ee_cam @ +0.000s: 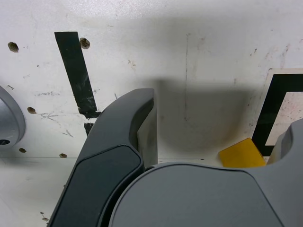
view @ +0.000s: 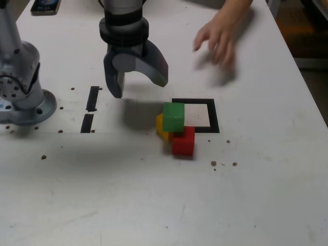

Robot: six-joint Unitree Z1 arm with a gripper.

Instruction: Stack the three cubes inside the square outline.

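So my grey two-fingered pincer (view: 137, 84) is hanging above the white tabletop (view: 154, 205) with its jaws spread wide and nothing between them, off to the exterior view's left of the pile. Guessing that's a hover spot so I can pick which block to go for first.

The cubes aren't really stacked. The small green cube (view: 173, 116) sits up on top, resting on the small yellow cube (view: 162, 127) and the small red cube (view: 183, 141), and the whole clump is bunched at the near-left corner of the black tape square with the white centre (view: 197, 114), mostly outside it. Looks to me like the job is barely started.

There's also a person's hand (view: 219, 35) blurred over the far side of the table, well apart from the cubes.

The wrist cam only catches a corner of the yellow cube (ee_cam: 241, 154) and one edge of the tape square (ee_cam: 279, 109), no green or red at all. It does show one of the two short black tape strips (ee_cam: 75, 71) up close. The exterior view is the only one showing the hand and the whole pile.
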